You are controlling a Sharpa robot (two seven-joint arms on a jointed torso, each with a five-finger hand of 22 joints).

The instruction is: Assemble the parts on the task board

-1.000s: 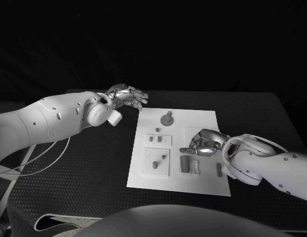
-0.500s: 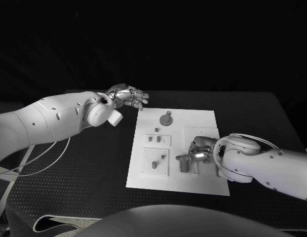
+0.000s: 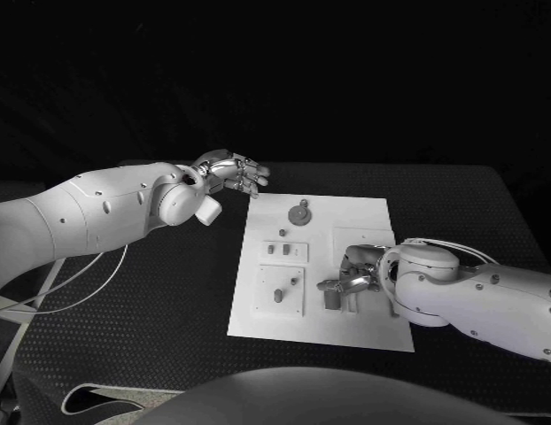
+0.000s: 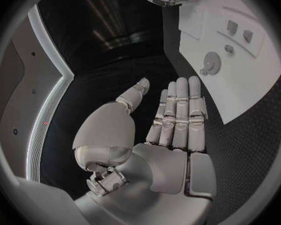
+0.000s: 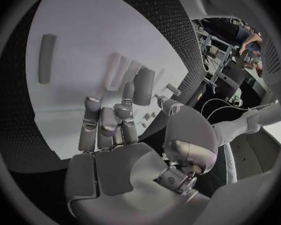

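**Task board state: right hand over the near parts, left hand raised at the far corner**

The task board point(image 3: 316, 266) is located in the middle of the black table point(image 3: 480, 212), with its long side running away from the robot. A round disc part point(image 3: 300, 215) is seated near the far end. Two small pegs point(image 3: 280, 250) are set in an oblong plate below the disc, and a square plate point(image 3: 280, 290) carrying small parts is positioned nearer the robot. A dark cylinder part point(image 3: 332, 299) and a pale bar point(image 5: 113, 71) are laid side by side on the near right area; a further dark bar point(image 5: 46, 58) is laid apart from them near the board's edge.

The right hand point(image 3: 353, 280) is positioned over the near right area of the board. Its fingers point(image 5: 102, 126) are curled partway, close together, with the tips at the cylinder part. Whether the cylinder is touched or gripped cannot be determined.

The left hand point(image 3: 231, 171) is held above the table just beyond the board's far left corner. Its fingers point(image 4: 178, 110) are extended straight and pressed side by side, the thumb is set apart, and nothing is held.
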